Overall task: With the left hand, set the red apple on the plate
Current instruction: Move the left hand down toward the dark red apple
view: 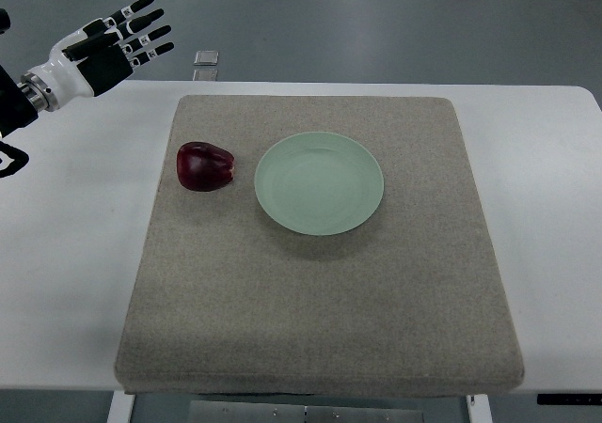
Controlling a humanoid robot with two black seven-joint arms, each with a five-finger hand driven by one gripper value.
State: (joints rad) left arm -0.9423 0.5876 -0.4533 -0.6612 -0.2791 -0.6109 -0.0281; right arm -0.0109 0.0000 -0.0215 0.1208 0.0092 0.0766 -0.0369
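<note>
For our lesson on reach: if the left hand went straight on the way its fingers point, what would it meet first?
Probably nothing: the left hand points right along the table's far edge, missing the apple and plate. Depth is unclear.

One camera looks steeply down over the table (56, 254) from the robot's side.

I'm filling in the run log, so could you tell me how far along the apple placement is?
Nothing is done yet: the red apple lies on the grey mat, left of the empty green plate and not touching it. In hand: the left hand hovers open at the table's far left corner, away from the apple. Left: reach, grasp, carry and set down on the plate.
</note>
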